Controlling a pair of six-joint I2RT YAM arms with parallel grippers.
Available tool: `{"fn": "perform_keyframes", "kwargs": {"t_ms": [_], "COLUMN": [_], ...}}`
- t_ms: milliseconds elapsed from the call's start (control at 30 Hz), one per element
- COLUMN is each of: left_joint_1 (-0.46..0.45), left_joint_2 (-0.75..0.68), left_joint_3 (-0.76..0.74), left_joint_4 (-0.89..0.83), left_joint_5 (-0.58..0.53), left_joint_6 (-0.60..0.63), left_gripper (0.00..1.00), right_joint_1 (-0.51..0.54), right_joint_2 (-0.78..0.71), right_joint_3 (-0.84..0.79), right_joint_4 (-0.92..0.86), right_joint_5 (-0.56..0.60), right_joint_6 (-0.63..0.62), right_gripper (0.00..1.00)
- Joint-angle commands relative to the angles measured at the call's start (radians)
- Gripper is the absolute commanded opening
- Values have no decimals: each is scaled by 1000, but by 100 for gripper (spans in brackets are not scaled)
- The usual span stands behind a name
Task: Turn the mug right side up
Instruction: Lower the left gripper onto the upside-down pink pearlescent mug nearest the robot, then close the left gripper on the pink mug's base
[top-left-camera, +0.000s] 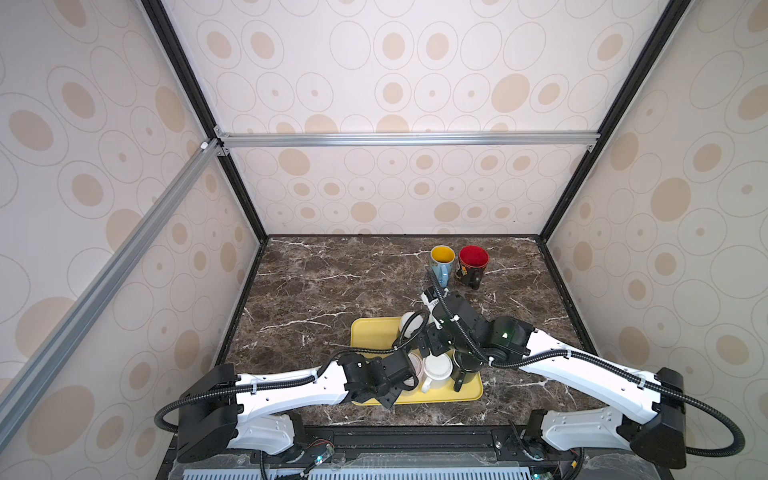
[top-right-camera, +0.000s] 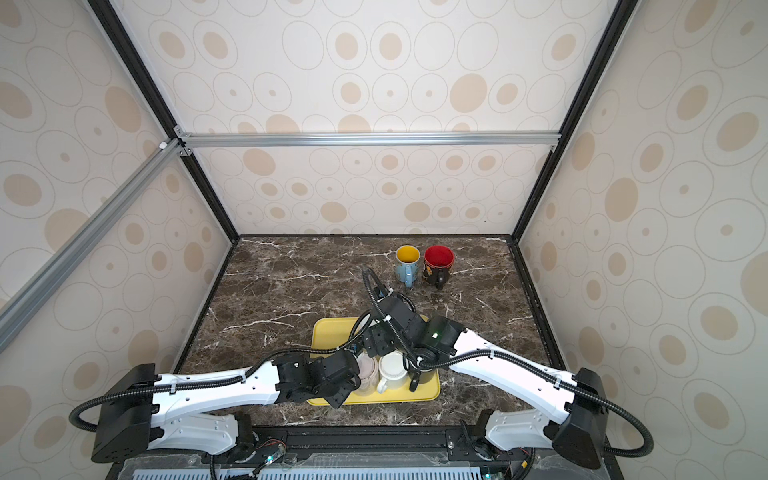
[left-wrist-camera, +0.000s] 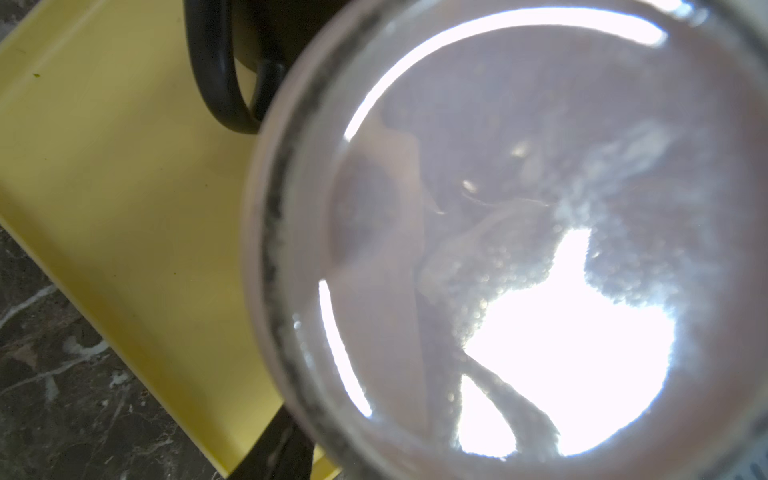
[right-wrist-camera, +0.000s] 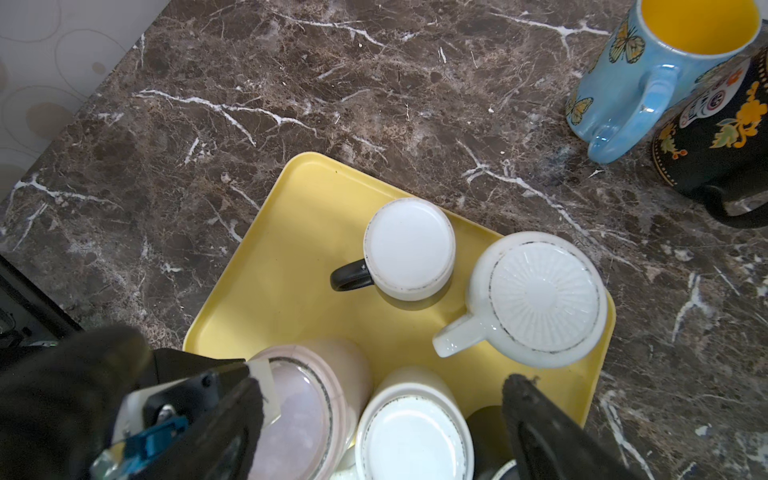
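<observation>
Several mugs stand upside down on a yellow tray (top-left-camera: 372, 330). A pink mug (right-wrist-camera: 307, 407) is nearest my left gripper (top-left-camera: 409, 374), and its base fills the left wrist view (left-wrist-camera: 519, 249). One left finger (right-wrist-camera: 262, 378) lies against the pink mug's rim; the other finger is hidden, so I cannot tell whether it grips. My right gripper (right-wrist-camera: 384, 384) hangs open above a white mug (right-wrist-camera: 411, 432) next to the pink one, touching nothing.
Also on the tray are a small white mug with a black handle (right-wrist-camera: 409, 249), a ribbed white mug (right-wrist-camera: 540, 299) and a black mug (top-left-camera: 467, 361). Upright on the marble behind stand a blue butterfly mug (top-left-camera: 441, 259) and a red-lined black mug (top-left-camera: 473, 264).
</observation>
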Motion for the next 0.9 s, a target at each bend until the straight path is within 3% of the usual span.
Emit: {"fn": "perform_keyframes", "kwargs": {"t_ms": [0,433,633,767,867], "left_joint_1": [17,18,20,20,19], "left_joint_2": [11,18,13,4,-27], "left_joint_3": [32,38,45,56,64], "left_joint_4": [18,20,-26,-54,-74], "left_joint_5": [-8,-43,-116,-170,-209], "left_joint_6": [34,39,28,4,-15], "left_gripper": [46,26,14,0,0], "right_joint_1": [4,4,4,4,4], "right_joint_2": [-16,-3,8,16,19], "right_joint_3": [-13,-13,-6,5,16], "right_joint_4": [11,23,26,24,17], "right_joint_5": [16,2,-6,-12,-11], "right_joint_6": [13,25,25,21,11], "right_gripper": [92,89,88,87,87]}}
